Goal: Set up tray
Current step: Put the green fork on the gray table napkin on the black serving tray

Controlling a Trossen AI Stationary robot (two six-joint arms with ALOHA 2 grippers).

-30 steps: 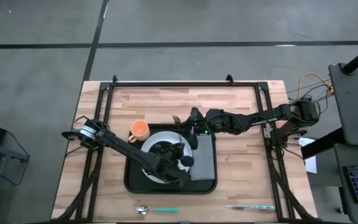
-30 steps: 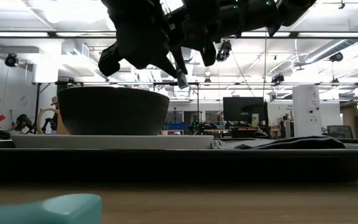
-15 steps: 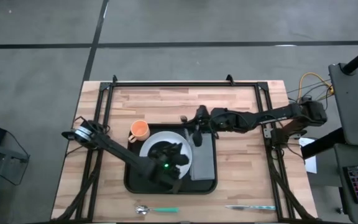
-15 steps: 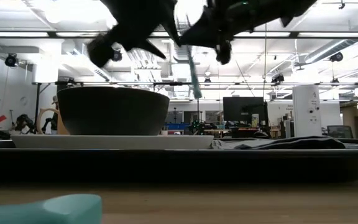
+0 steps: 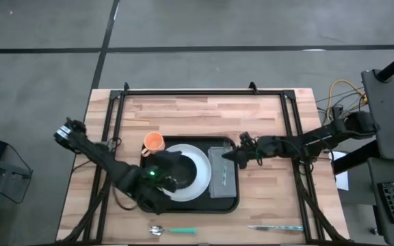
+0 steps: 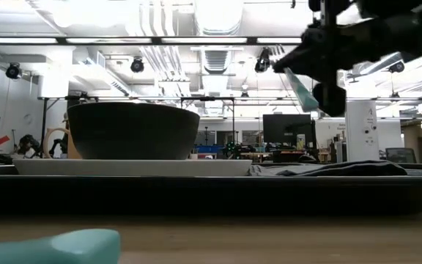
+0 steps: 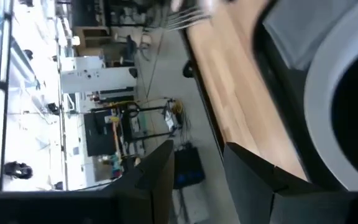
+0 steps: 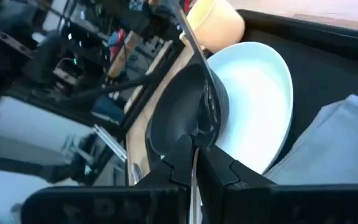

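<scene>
— What's in the tray (image 5: 230, 202)?
— Mid-table, it holds a white plate (image 5: 198, 179) with a dark bowl (image 6: 133, 130), plus an orange cup and a grey napkin (image 5: 223, 179).
— The claws?
— I see the right gripper (image 5: 239, 156) pinching a fork (image 8: 199, 73) over the napkin; the left gripper (image 5: 157, 179), fingers apart, grips nothing.

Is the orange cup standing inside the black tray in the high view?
Yes, the orange cup stands in the far left corner of the tray, beside the white plate.

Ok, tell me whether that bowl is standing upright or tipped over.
Upright. In the low view the dark bowl sits level, rim up, on the white plate in the tray.
</scene>
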